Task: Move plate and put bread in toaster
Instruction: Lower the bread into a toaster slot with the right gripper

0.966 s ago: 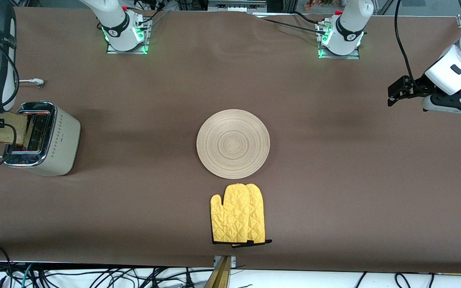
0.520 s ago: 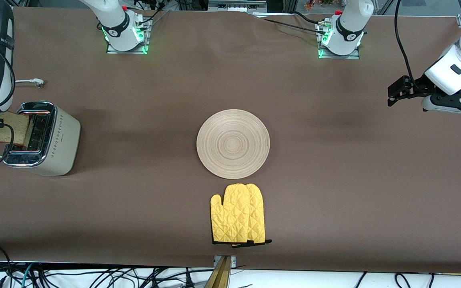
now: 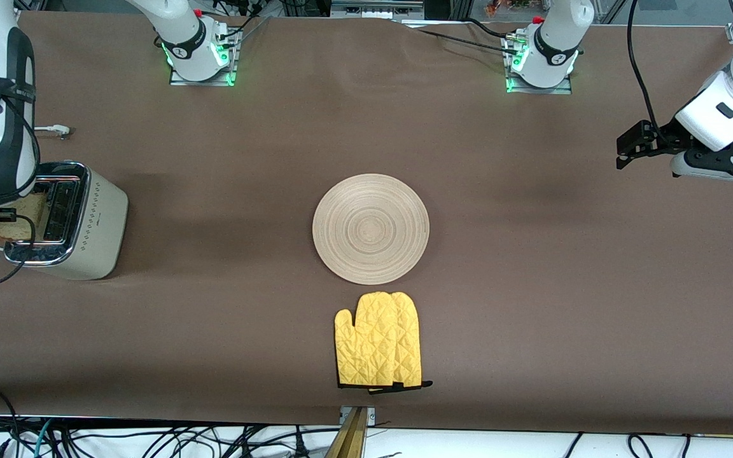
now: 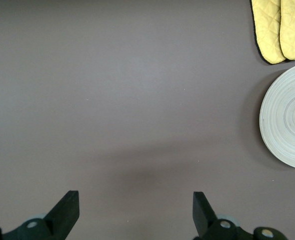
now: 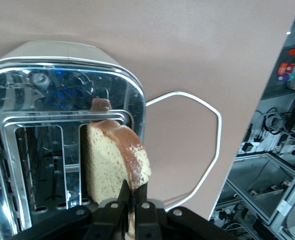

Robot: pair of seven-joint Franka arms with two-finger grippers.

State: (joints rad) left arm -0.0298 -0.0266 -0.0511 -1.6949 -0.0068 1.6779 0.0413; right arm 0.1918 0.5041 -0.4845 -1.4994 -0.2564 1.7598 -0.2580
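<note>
Right tool (image 5: 131, 199): pressed together on the crust edge of the light tan, speckled bread slice with brown crust (image 5: 116, 162), directly over the cream-beige two-slot toaster with chrome top (image 3: 67, 222).
Bread: upright, its lower end entering one slot, its upper part above the chrome.
Left tool (image 4: 135, 210): spread and empty, waiting over bare tabletop (image 3: 532, 286) at the left arm's end.
Plate: the round pale beige wooden plate with ring grooves (image 3: 371, 228) lies mid-tabletop, well apart from both tools, just beside the yellow quilted oven mitt (image 3: 379, 346).
Risk, jamming: a tilted slice could catch on the slot rim or wire guides and tear.
Risk, release: letting go early could leave the slice leaning out.
Risk, collision: descending too low could drive the fingers against the chrome.
</note>
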